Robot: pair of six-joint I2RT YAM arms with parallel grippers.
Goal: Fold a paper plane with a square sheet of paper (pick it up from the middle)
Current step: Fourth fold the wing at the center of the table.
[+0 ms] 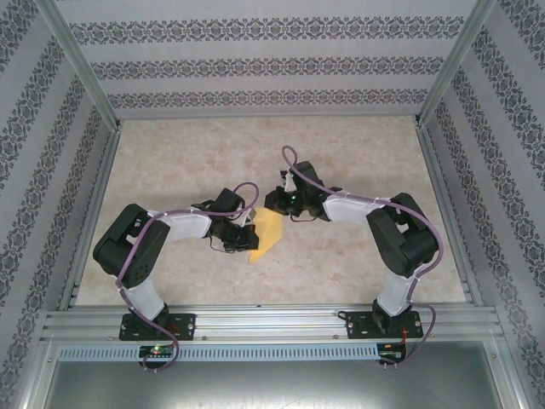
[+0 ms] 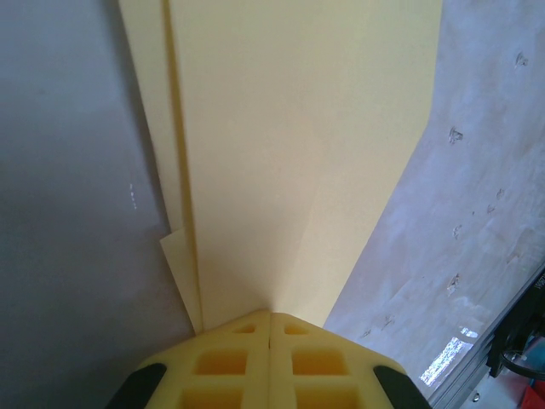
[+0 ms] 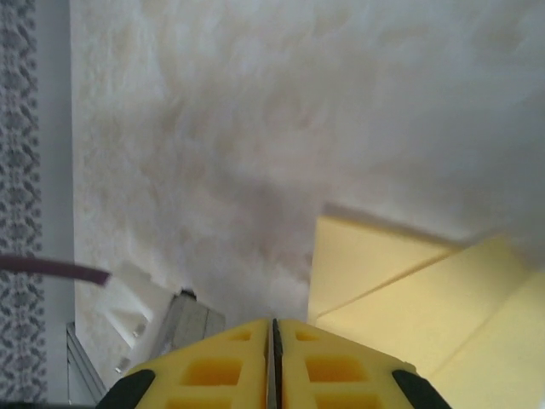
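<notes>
The left arm (image 1: pixel 140 243) stands well left of the yellow paper (image 1: pixel 269 233) and bends in toward it over the beige marbled table (image 1: pixel 366 153). The left gripper (image 1: pixel 249 236) meets the paper's left edge. In the left wrist view, its yellow fingers (image 2: pixel 230 362) are pressed together with no gap, and the paper (image 2: pixel 289 153) runs straight out from their tips (image 2: pixel 270 319), so they are clamped on it. From there the paper spreads away as a long folded wedge. A faint crease runs up from the fingertips, and a lower layer sticks out along the left side with a small stepped corner. The paper's right edge slants outward over the table. I cannot tell whether the paper lies flat on the table or is lifted a little.

From above, the paper sits mid-table between the two grippers, with one end toward the near rail (image 1: pixel 272 319). The right gripper (image 1: pixel 274 204) is at the paper's far end, just beside it. In the right wrist view its fingers (image 3: pixel 336 371) are closed to a thin dark slit (image 3: pixel 272 328) with nothing seen between them. The paper (image 3: pixel 400 298) lies just right of the tips, showing overlapping folded layers. The right arm (image 1: pixel 400 230) sits well right of the paper.
</notes>
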